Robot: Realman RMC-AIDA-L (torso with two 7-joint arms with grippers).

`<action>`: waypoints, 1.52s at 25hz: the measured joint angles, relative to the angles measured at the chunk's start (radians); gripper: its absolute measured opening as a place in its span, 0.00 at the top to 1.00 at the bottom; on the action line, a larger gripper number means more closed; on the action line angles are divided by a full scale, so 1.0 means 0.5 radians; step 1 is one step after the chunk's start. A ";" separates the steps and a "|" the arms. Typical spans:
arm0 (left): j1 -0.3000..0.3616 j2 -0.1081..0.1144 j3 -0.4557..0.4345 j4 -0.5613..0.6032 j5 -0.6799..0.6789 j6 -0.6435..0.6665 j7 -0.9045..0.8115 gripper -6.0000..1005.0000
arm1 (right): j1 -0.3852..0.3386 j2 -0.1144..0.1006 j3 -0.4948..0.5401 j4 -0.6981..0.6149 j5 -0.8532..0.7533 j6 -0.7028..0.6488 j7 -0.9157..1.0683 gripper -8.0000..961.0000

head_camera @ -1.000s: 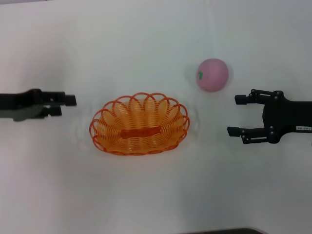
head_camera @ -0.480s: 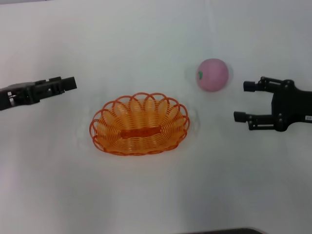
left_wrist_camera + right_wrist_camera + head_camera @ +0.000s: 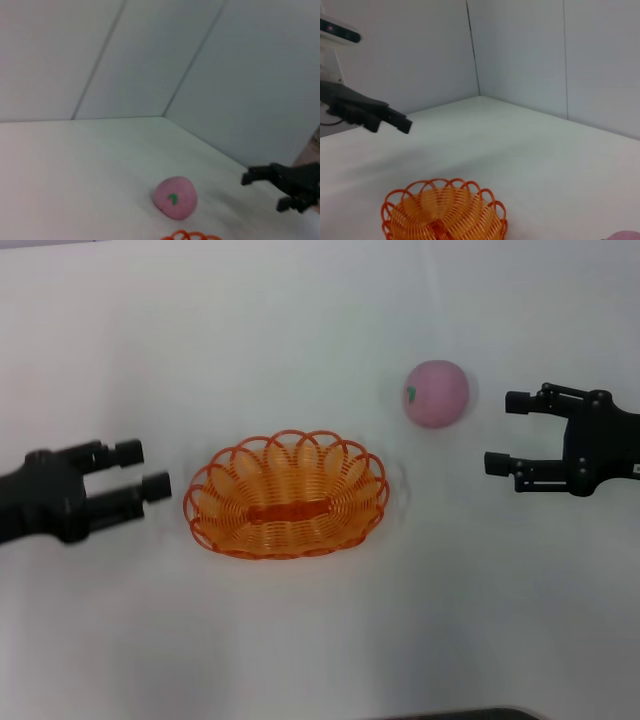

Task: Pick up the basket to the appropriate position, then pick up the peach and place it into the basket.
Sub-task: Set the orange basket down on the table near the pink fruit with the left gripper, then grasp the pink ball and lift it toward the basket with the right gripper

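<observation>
With the left gripper (image 3: 142,468) open and empty just left of the basket (image 3: 286,494), a shallow bite on the looped rim could slip; the right gripper (image 3: 507,432) waits open beyond.

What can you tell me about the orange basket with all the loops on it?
The oval orange basket looks made of thin woven plastic strands, with a looped, scalloped rim and a solid orange strip along its bottom. It sits upright and empty on the white table, near the middle. Nothing touches it: the left gripper hovers open just beside its left end, and the round pink peach lies apart, farther back to the right.
</observation>
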 joint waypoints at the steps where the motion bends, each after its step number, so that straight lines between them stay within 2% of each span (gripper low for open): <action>1: 0.025 -0.005 0.000 -0.001 0.000 0.026 0.096 0.33 | 0.002 0.000 -0.004 0.000 -0.003 0.002 0.001 0.06; 6: 0.128 -0.012 0.016 -0.023 0.024 0.113 0.429 0.33 | 0.007 0.003 -0.096 0.000 -0.014 0.006 0.010 0.06; 16: 0.145 -0.014 0.040 -0.036 0.268 0.062 0.571 0.33 | 0.012 0.015 -0.299 0.000 -0.042 0.105 0.001 0.06; 23: 0.151 -0.015 0.031 -0.049 0.275 0.036 0.685 0.33 | 0.003 0.048 -0.314 0.000 -0.101 0.147 -0.014 0.06; 28: 0.160 -0.015 0.017 -0.065 0.260 0.046 0.722 0.33 | -0.013 0.050 -0.305 0.001 -0.101 0.133 -0.007 0.06; 32: 0.161 -0.015 -0.025 -0.081 0.255 0.080 0.743 0.33 | 0.005 0.006 -0.293 0.004 -0.088 0.096 0.249 0.06; 38: 0.188 -0.017 -0.111 -0.138 0.195 0.101 0.916 0.33 | 0.112 -0.125 -0.354 0.004 -0.101 -0.013 0.976 0.07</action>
